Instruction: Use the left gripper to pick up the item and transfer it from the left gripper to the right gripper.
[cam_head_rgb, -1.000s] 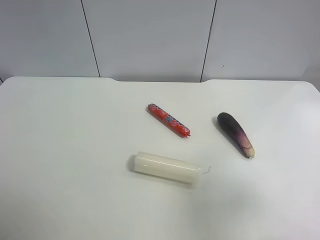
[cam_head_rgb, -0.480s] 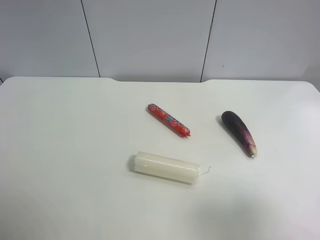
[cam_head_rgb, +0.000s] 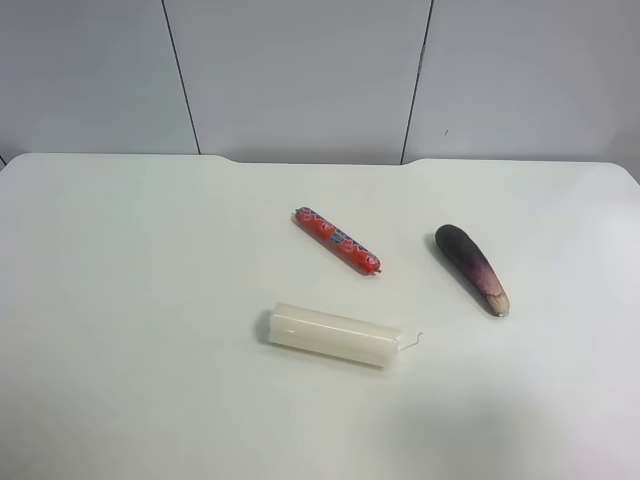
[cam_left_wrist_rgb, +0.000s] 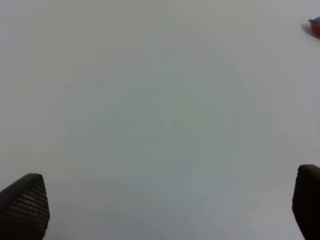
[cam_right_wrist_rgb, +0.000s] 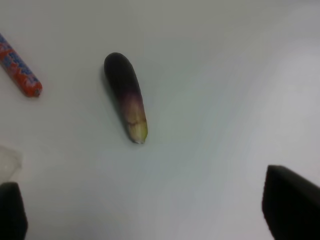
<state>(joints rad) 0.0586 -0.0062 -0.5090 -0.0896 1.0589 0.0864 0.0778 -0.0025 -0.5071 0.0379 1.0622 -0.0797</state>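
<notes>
Right of centre in the exterior high view: eggplant (cam_head_rgb: 471, 268), lying flat on the white table (cam_head_rgb: 140, 300), stem end toward lower right, bare surface on all sides. Sausage (cam_head_rgb: 337, 240): left of it, apart. Candle (cam_head_rgb: 333, 335): lower centre, apart from both. Right gripper (cam_right_wrist_rgb: 160, 210): fingers spread wide, empty, above table near eggplant (cam_right_wrist_rgb: 126, 96). Left gripper (cam_left_wrist_rgb: 160, 210): fingers spread wide, empty, over bare table.

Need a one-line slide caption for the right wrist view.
Open right gripper above the white table, eggplant lying untouched ahead, red sausage at the frame edge.
</notes>
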